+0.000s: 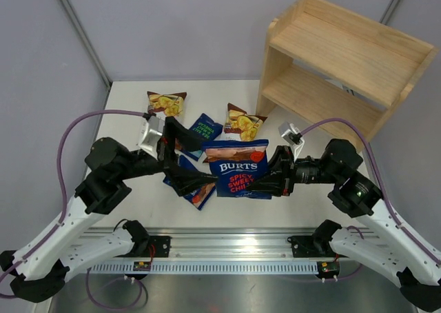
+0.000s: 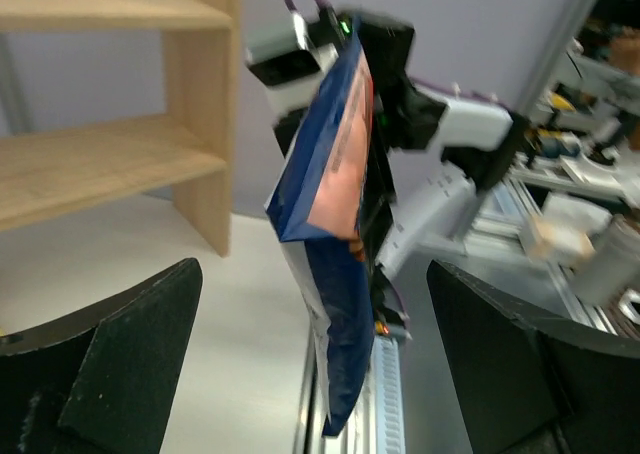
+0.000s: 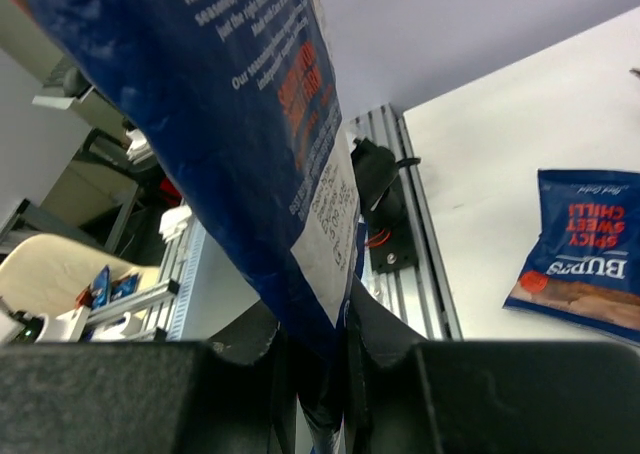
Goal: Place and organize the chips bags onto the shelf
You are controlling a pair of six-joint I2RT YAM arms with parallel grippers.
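Right hand (image 3: 318, 374), closest to its wrist cam: fingers pinched together on the thin edge seam of a dark blue Burts bag (image 1: 236, 168), which rises steeply above them. Top view: the bag is held off the bench (image 1: 148, 213), face up to the cam, between the two hands and near the arm bases. The shelf (image 1: 344, 51) stands well apart at far right, both tiers bare where visible.

Left hand (image 1: 204, 164): fingers spread wide, one each side of the bag, touching it nowhere that the left wrist view shows. It carries nothing.

Four more bags lie on the bench: second Burts bag (image 1: 196, 192) under the left hand, green-lettered Burts bag (image 1: 204, 128), two Chuba bags (image 1: 166, 103) beyond.

Likely step: carry to shelf by right arm alone.

Risks (judged):
1. Grip is on a narrow glossy seam only, so the bag may slip or swing w/ a quick move.
2. Spread left fingers flank the bag & could snag it.
3. The limp bag may catch a shelf board or side panel and drop.
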